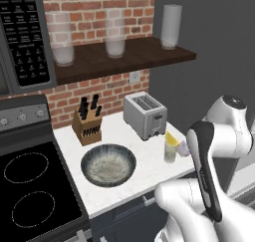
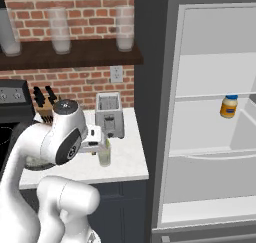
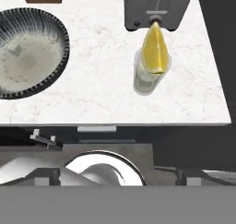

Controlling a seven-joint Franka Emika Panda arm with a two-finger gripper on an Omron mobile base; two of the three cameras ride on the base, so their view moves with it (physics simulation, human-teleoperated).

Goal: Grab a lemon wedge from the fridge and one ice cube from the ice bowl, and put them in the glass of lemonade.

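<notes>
Lemon wedge (image 3: 153, 50) is perched on the rim of the glass of lemonade (image 3: 148, 78), tip up and leaning toward the toaster (image 3: 156, 6), so it is sitting on top and not down in the drink. The left base view agrees: yellow wedge (image 1: 172, 138) on the glass (image 1: 170, 151), near the front right of the white counter (image 1: 144, 159), with the ice bowl (image 1: 108, 165) well to its left and the knife block (image 1: 87, 126) behind that.

The pincer is spread; the hand view shows the fingertips far apart, and the base views hide them behind the arm. It does not appear to be carrying anything, though that is a guess from a poor angle.

Next up, in my judgement, is the ice. The bowl's speckled inside (image 3: 25, 57) makes a cube hard to pick out from here, so get squarely over the bowl before descending. Come down vertically, close gently on one cube only, and lift clear of the ribbed rim. On the carry across, approach the glass from above and keep clear of the wedge, since a nudge could tip it onto the counter. The fridge (image 2: 210, 112) stands open at the right, an orange jar (image 2: 229, 107) on its shelf.
</notes>
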